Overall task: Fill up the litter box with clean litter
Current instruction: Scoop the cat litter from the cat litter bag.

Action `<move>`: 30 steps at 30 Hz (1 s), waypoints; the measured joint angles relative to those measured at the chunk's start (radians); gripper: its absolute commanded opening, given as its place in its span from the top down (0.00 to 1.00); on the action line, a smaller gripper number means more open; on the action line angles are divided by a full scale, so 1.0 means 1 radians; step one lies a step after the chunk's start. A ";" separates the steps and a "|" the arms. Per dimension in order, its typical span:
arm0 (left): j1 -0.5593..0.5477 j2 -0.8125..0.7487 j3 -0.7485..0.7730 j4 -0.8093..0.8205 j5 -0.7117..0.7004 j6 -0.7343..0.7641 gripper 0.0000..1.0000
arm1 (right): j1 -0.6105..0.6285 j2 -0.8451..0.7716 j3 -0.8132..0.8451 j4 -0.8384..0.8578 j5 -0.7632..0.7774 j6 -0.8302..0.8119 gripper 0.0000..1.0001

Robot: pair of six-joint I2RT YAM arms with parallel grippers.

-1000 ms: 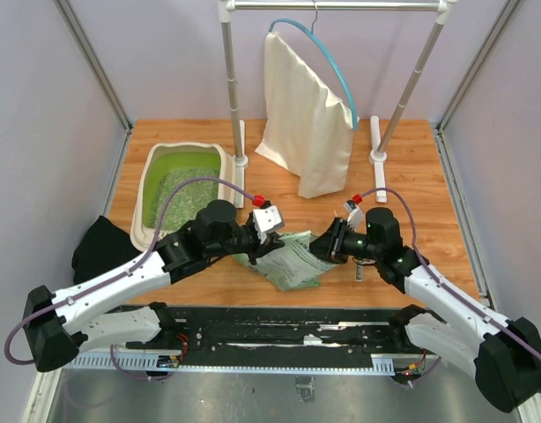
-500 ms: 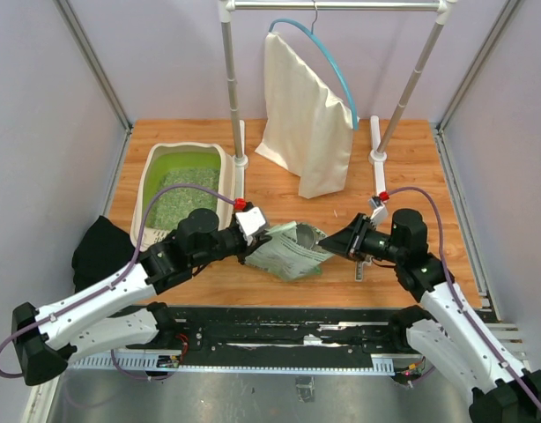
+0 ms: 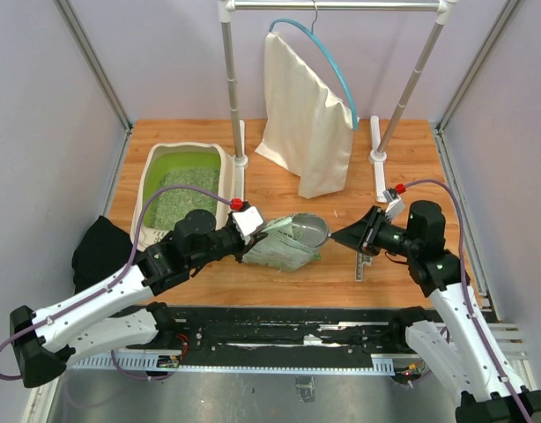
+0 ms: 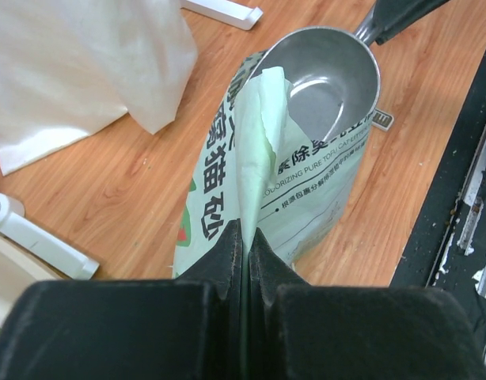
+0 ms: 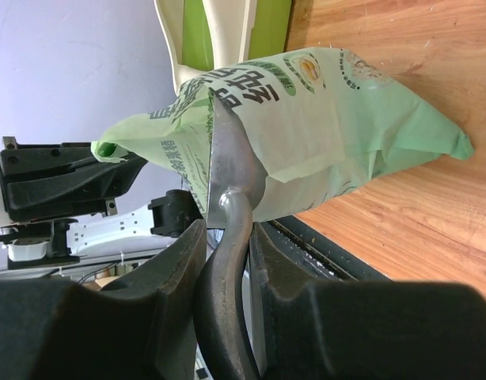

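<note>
At the far left the litter box (image 3: 184,161), a rounded beige plastic tray with a lime-green inside, has its near end hidden under the left arm. The clean litter (image 3: 184,198) lies in it as a loose, speckled grey-green layer. Just to its right the left gripper (image 4: 244,237) is pressed tight on a thin folded edge of the crinkly green printed bag (image 4: 306,190), and further right a smooth, shiny metal scoop (image 4: 326,75), its bowl bare, seems to sit at the bag's mouth, its handle pinched by the right gripper (image 5: 227,229).
</note>
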 measured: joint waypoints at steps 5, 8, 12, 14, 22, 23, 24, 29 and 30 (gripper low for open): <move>0.000 0.000 0.000 -0.003 -0.001 0.004 1.00 | -0.057 0.006 0.026 -0.042 -0.056 -0.021 0.99; 0.000 0.000 0.000 -0.003 -0.001 0.004 0.99 | -0.071 0.006 0.066 -0.098 -0.062 -0.059 0.99; 0.000 0.000 0.000 -0.003 -0.002 0.004 0.99 | -0.092 0.006 0.117 -0.163 -0.067 -0.108 0.99; 0.000 0.000 0.000 -0.003 -0.002 0.004 0.99 | -0.101 0.006 0.135 -0.192 -0.070 -0.128 0.99; -0.002 -0.005 0.000 -0.009 -0.004 0.004 1.00 | -0.173 0.008 0.146 -0.253 -0.132 -0.183 0.99; -0.002 -0.005 0.000 -0.010 -0.004 0.004 0.99 | -0.186 0.012 0.146 -0.254 -0.148 -0.186 0.99; -0.002 -0.006 0.000 -0.010 -0.005 0.004 0.99 | -0.207 0.014 0.145 -0.257 -0.175 -0.189 0.99; -0.002 -0.009 0.000 -0.010 -0.012 0.000 0.99 | -0.302 0.032 0.108 -0.222 -0.307 -0.181 0.99; -0.002 -0.009 0.000 -0.010 -0.012 -0.003 0.99 | -0.309 0.033 0.083 -0.187 -0.327 -0.159 0.99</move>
